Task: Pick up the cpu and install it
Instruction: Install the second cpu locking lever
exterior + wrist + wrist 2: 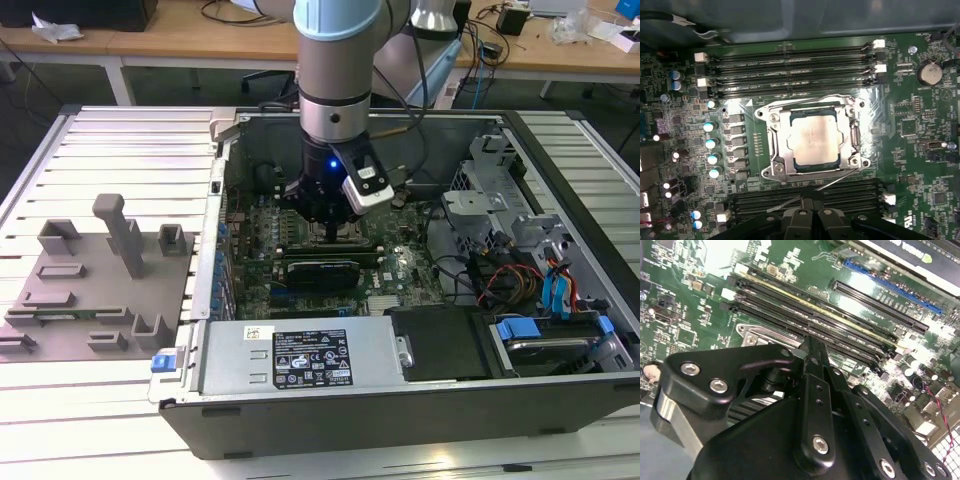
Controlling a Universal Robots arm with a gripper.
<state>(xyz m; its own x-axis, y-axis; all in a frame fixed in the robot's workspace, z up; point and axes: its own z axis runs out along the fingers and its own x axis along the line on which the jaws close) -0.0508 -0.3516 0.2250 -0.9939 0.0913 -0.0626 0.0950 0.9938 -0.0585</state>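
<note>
The cpu (815, 141), a flat square chip with a silvery-grey top, lies inside the metal-framed socket (774, 150) of the green motherboard (910, 150) in the first wrist view. My gripper (811, 200) hangs just beside the socket, over the memory slots, with its two black fingers pressed together and nothing between them. In the second wrist view the gripper (810, 346) points down at the socket's frame corner (747, 333). In the exterior view the gripper (335, 232) is low inside the open computer case (560, 400), over the board's middle.
Rows of memory slots (790, 70) flank the socket. A dark graphics card (320, 270) and a power supply (300, 355) lie nearer the case's front. A drive cage with cables (520, 240) is on the exterior view's right. A grey fixture plate (90, 290) rests outside the case.
</note>
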